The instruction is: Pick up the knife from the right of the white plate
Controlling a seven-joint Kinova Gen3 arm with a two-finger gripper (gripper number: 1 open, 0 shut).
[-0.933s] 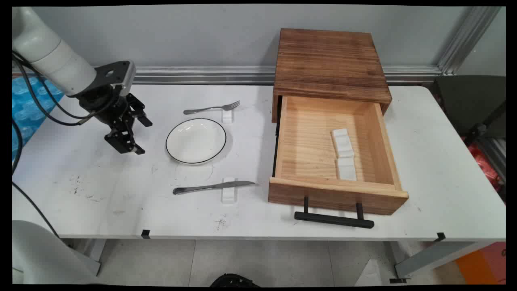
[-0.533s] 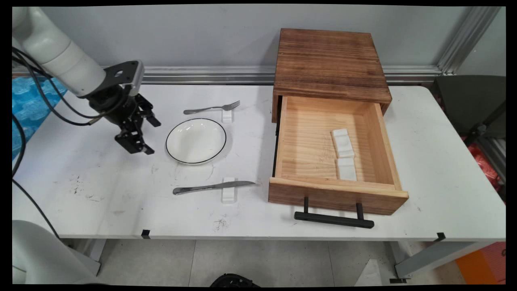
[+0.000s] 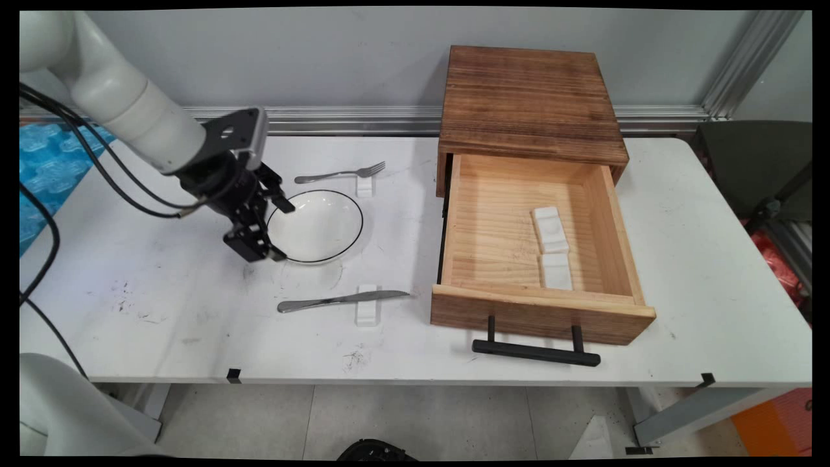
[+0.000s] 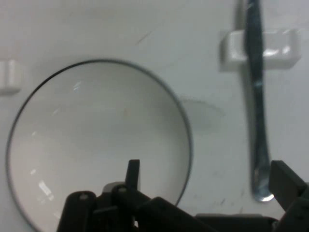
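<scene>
At the near side of the white table [image 3: 162, 337], a knife [image 3: 337, 299] is laid across a small white rest [image 3: 367, 312], its long axis running along the table's length, with the handle end pointed to the arm's side and the blade toward the open wooden drawer [image 3: 499, 220]. The drawer's black bar handle [image 3: 535, 352] is turned to the table's near edge, and two white blocks [image 3: 552, 250] are seen lying end to end on the drawer's floor.

Just beyond the knife, the black gripper [image 3: 283, 232] is held low over the left rim of a white plate [image 3: 321, 224] edged with a thin dark line. Its fingers are spread wide and nothing is gripped between them. In the hand view, one fingertip is placed over the plate's inside and the other beyond the tip of the knife's handle, so that the plate's rim and the handle's end are both bracketed by the gap. Whether either finger touches the plate cannot be told. The bulk of the plate lies from the gripper toward the drawer.

Farther back, a fork [image 3: 340, 172] is propped on a second white rest [image 3: 365, 186], parallel to the knife and with its tines to the drawer's side. Against the wall, the dark wooden cabinet [image 3: 528, 97] is set, out of which the drawer is drawn
</scene>
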